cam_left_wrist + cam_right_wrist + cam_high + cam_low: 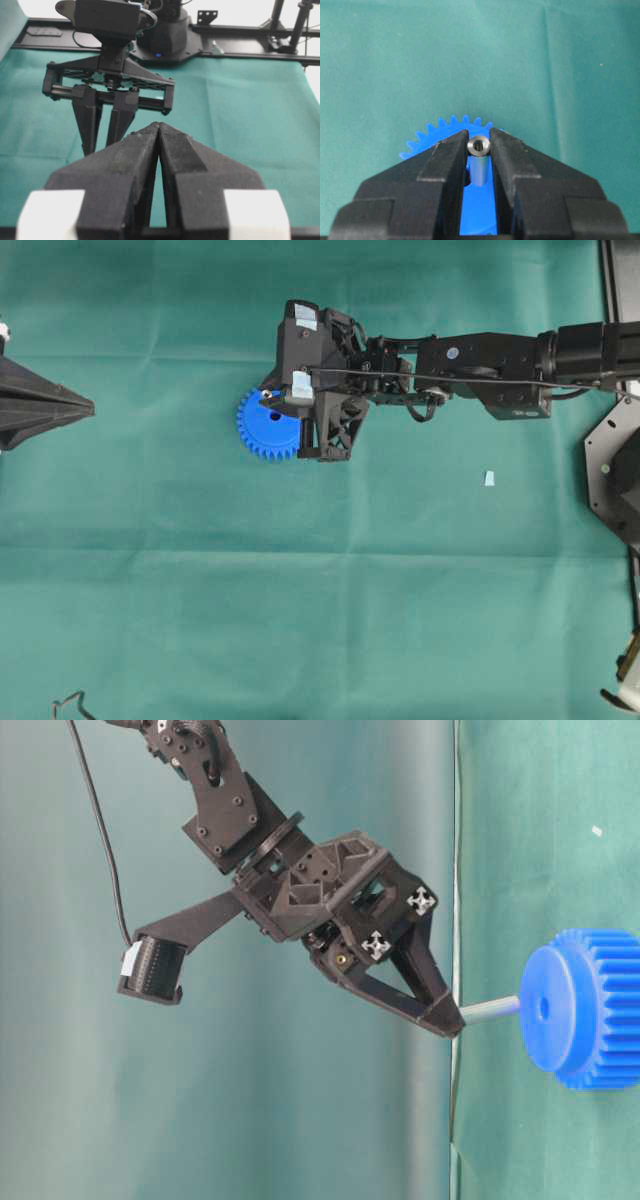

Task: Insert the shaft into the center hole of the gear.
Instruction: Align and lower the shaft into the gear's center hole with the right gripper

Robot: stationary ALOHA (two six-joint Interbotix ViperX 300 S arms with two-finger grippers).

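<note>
The blue gear lies flat on the green cloth; it also shows in the table-level view and the right wrist view. My right gripper is shut on the silvery shaft and holds it over the gear's face. In the table-level view the shaft reaches from the fingertips to the gear's face, its tip just beside the center hole. I cannot tell if it touches. My left gripper is shut and empty, far off at the overhead view's left edge.
A small pale bluish scrap lies on the cloth to the right of the gear. The right arm stretches in from the right edge. A black base plate sits at the right edge.
</note>
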